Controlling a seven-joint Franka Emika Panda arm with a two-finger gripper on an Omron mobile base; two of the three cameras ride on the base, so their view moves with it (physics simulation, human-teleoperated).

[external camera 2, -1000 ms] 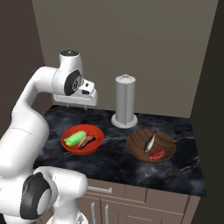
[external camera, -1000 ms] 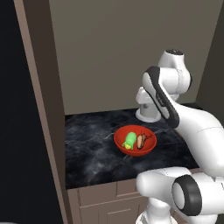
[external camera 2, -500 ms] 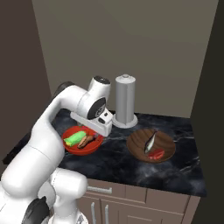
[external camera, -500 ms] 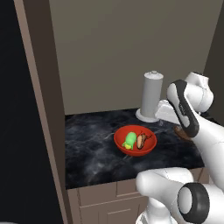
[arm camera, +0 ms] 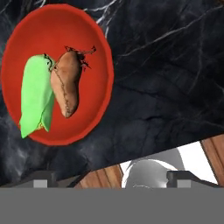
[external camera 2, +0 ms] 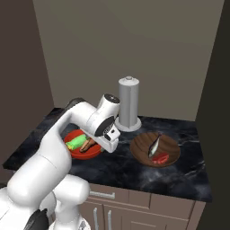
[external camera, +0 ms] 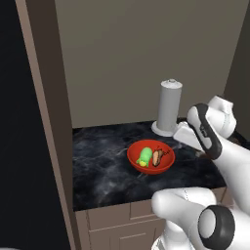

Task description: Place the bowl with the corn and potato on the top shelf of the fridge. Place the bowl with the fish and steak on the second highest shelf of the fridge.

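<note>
Red bowl (arm camera: 98,48) on dark marble counter (arm camera: 166,78); corn (arm camera: 37,94) touching potato (arm camera: 68,83) inside.

Red bowl (external camera 2: 87,152) partly hidden behind arm in right base view; corn (external camera 2: 74,143) and potato (external camera 2: 88,144) mostly seen there. Wooden bowl (external camera: 201,155) nearly all covered by arm in left base view. Gripper (arm camera: 111,178) tips cut off at bottom edge in hand view. Fish (external camera 2: 154,144) too small for detail.

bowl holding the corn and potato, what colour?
Red bowl, clearest in the hand view; the other bowl is brown.
</note>
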